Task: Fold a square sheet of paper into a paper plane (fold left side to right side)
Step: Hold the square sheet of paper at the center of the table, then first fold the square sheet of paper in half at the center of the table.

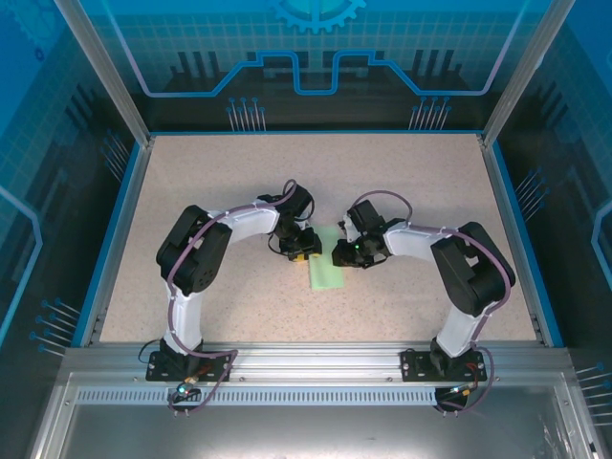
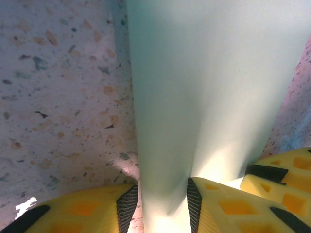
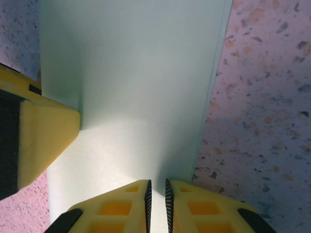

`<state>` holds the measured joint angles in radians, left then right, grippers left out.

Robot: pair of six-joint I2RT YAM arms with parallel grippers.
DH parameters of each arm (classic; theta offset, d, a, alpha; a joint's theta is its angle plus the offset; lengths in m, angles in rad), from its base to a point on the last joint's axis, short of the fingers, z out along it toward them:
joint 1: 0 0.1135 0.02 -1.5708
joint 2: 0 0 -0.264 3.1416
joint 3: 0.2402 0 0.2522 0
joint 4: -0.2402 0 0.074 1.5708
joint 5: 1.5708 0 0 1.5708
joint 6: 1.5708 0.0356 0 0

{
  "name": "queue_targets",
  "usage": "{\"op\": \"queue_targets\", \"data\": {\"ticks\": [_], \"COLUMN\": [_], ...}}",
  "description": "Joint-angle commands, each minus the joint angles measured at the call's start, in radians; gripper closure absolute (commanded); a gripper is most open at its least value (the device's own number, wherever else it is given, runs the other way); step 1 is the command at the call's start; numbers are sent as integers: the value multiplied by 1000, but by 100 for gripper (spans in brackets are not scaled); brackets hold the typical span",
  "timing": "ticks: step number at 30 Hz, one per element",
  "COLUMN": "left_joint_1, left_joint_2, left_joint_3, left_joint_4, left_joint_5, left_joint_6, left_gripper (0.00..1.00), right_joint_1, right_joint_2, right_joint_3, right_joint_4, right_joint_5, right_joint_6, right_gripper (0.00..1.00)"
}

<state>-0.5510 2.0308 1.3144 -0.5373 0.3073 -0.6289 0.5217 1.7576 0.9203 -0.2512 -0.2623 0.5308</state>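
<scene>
Looking at mint-green paper sheet (image 1: 325,274) lying folded into 1 narrow strip, stretching near-to-far, with left gripper (image 2: 161,191) and right gripper (image 3: 156,187) partly open at it.

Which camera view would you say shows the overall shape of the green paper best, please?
The top external view: there the green paper reads as one narrow strip with its near end plain to see. Both wrist views give close-ups of its smooth surface, cut off by the frame.
</scene>
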Motion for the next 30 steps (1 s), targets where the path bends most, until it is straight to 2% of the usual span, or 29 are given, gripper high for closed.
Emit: {"op": "queue_targets", "data": {"ticks": [1, 6, 12, 18, 23, 24, 28, 30], "left_joint_1": [-27, -27, -25, -4, 11, 11, -1, -13], "left_joint_2": [157, 141, 67, -79, -231, -247, -250, -226], "left_joint_3": [-56, -56, -53, -91, -166, -174, -205, -201], "left_joint_4": [69, 68, 48, 52, 122, 139, 248, 293], "left_joint_5": [-120, -117, -122, -143, -102, -73, 77, 135], "left_joint_6": [24, 24, 40, 52, 50, 49, 23, 11], "left_gripper": [60, 60, 53, 44, 42, 45, 67, 73], "right_joint_1": [17, 17, 17, 20, 21, 21, 23, 23], "right_joint_2": [29, 37, 61, 78, 82, 84, 86, 86], "right_joint_3": [18, 21, 30, 35, 41, 43, 43, 45], "right_joint_4": [-57, -97, -138, -151, -158, -160, -164, -166], "right_joint_5": [26, 55, 81, 94, 97, 95, 98, 99], "right_joint_6": [-7, -14, -22, -27, -29, -29, -29, -28], "right_gripper": [82, 81, 82, 81, 82, 82, 82, 82]}}
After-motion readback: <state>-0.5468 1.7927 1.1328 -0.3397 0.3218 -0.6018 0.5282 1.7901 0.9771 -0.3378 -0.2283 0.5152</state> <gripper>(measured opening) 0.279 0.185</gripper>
